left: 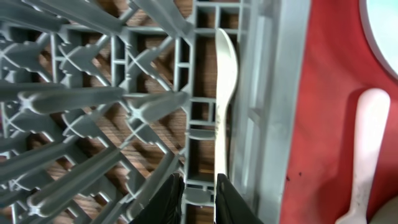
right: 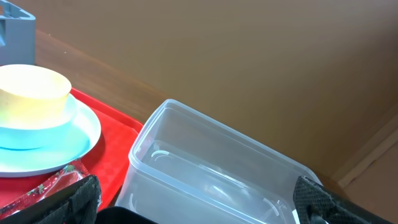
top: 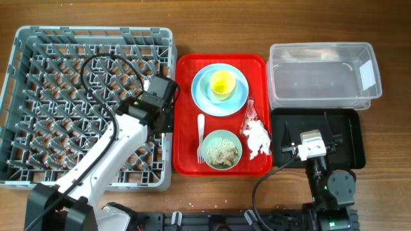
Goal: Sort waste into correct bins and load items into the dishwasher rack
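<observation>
Cutlery of thin white plastic is judged light, stiff and slick; grip it across the handle. One white plastic utensil (left: 225, 93) lies in the dishwasher rack (left: 81, 106) along its edge channel, with its handle end at the left gripper (left: 199, 196). Whether those narrow-set jaws pinch it cannot be told. A second utensil (top: 200, 131) rests on the red tray (top: 183, 128). The right gripper (right: 198, 208) has its jaws spread wide and empty above the black tray (top: 350, 131). The clear tub (right: 144, 168) holds nothing. The green bowl (top: 238, 142) holds rice scraps (top: 220, 151).

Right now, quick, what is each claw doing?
Left gripper: at the white spoon handle in the rack; grip cannot be told.
Right gripper: open, holding nothing.
</observation>
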Controlling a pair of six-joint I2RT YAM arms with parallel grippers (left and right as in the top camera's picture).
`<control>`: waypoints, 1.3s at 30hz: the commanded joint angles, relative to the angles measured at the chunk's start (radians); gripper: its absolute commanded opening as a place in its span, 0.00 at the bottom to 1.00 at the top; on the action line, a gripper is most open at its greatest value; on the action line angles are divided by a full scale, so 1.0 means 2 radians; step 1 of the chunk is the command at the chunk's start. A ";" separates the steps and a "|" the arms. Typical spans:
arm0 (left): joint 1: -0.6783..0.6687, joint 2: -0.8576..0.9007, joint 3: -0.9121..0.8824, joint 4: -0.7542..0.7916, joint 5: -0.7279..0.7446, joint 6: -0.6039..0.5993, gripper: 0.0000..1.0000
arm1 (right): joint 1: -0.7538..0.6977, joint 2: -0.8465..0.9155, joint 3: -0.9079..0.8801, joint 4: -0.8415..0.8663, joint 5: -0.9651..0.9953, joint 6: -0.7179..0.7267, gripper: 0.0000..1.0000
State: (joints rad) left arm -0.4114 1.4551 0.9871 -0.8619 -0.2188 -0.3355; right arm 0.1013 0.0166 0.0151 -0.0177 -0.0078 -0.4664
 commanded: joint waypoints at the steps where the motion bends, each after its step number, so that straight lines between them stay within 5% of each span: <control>1: 0.008 -0.009 0.046 -0.026 -0.006 -0.012 0.19 | 0.000 -0.001 -0.001 0.002 -0.008 -0.003 1.00; 4: 0.007 -0.031 0.089 -0.062 0.053 -0.040 0.19 | 0.000 -0.001 -0.001 0.002 -0.008 -0.003 1.00; 6: 0.007 -0.049 0.097 -0.057 0.130 -0.040 0.30 | 0.000 -0.001 -0.001 0.002 -0.008 -0.003 1.00; 7: 0.007 -0.056 0.097 -0.054 0.165 -0.040 0.48 | 0.000 -0.001 -0.001 0.002 -0.008 -0.003 1.00; 8: 0.007 -0.063 0.097 -0.054 0.200 -0.040 0.86 | 0.000 -0.001 -0.001 0.002 -0.008 -0.003 1.00; 9: 0.007 -0.068 0.097 -0.053 0.229 -0.039 1.00 | 0.000 -0.001 -0.001 0.002 -0.008 -0.003 1.00; 12: 0.007 -0.070 0.097 -0.046 0.292 -0.029 1.00 | 0.000 -0.001 -0.001 0.002 -0.008 -0.003 1.00; 18: -0.031 -0.048 0.085 -0.046 0.294 -0.033 1.00 | 0.000 -0.001 -0.001 0.002 -0.008 -0.003 1.00; 20: -0.054 -0.035 0.082 -0.042 0.280 -0.033 0.47 | 0.000 -0.001 -0.001 0.002 -0.008 -0.003 1.00; 22: -0.076 -0.023 0.076 -0.034 0.246 -0.052 0.17 | 0.000 -0.001 -0.001 0.002 -0.008 -0.003 1.00; 27: -0.131 0.026 0.071 -0.035 0.148 -0.133 0.18 | 0.000 -0.001 -0.001 0.002 -0.008 -0.003 1.00; 30: -0.150 0.062 0.071 -0.035 0.123 -0.166 0.09 | 0.000 -0.001 -0.001 0.002 -0.008 -0.003 1.00; 39: -0.159 0.143 0.071 -0.035 0.112 -0.177 0.04 | 0.000 -0.001 -0.001 0.002 -0.008 -0.003 1.00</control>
State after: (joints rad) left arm -0.7250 1.7100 1.1366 -0.9314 0.0422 -0.6556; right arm 0.1013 0.0166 0.0151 -0.0177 -0.0078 -0.4664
